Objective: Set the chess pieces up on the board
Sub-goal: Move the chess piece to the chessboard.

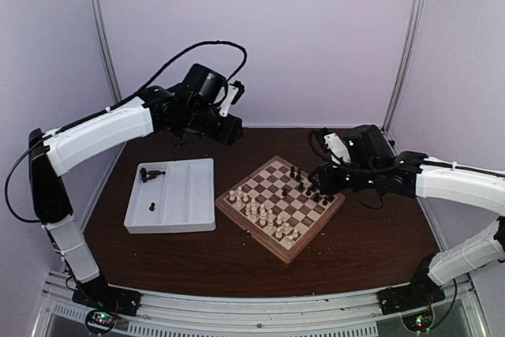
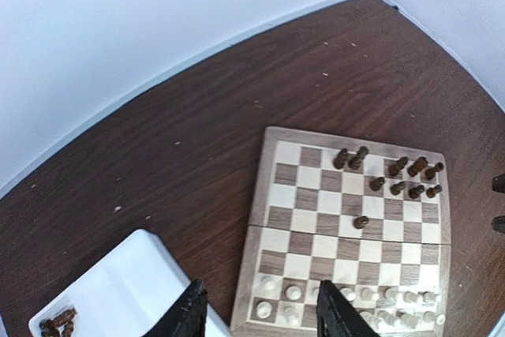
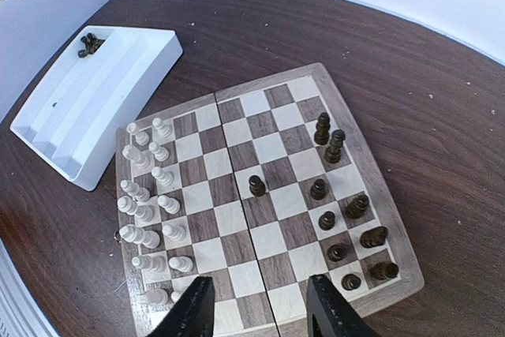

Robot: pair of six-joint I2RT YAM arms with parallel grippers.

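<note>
Pale walls point(image 1: 276, 37) close in a dark wooden desk point(image 1: 371, 250). A checkered board point(image 3: 237, 155) lies cornerwise near the middle of it, and a white tray point(image 1: 170, 226) sits just to the board's left. Most of the dark chess pieces point(image 3: 347, 219) stand in a loose cluster along the side of the board nearest the right arm. One dark pawn point(image 3: 256, 185) stands alone toward the centre. A small heap of dark pieces point(image 1: 150, 173) lies in the tray's far left corner, and a single dark piece point(image 1: 151, 207) rests by itself nearer in the same compartment. White pieces point(image 3: 150, 195) crowd the opposite side of the board in two rough rows. The left pincer point(image 2: 259, 317) hangs high over the far part of the desk, beyond the tray and board, with its fingers apart and nothing between them. The right pincer point(image 3: 260, 309) hovers over the board near the dark cluster, fingers likewise apart and empty.
</note>
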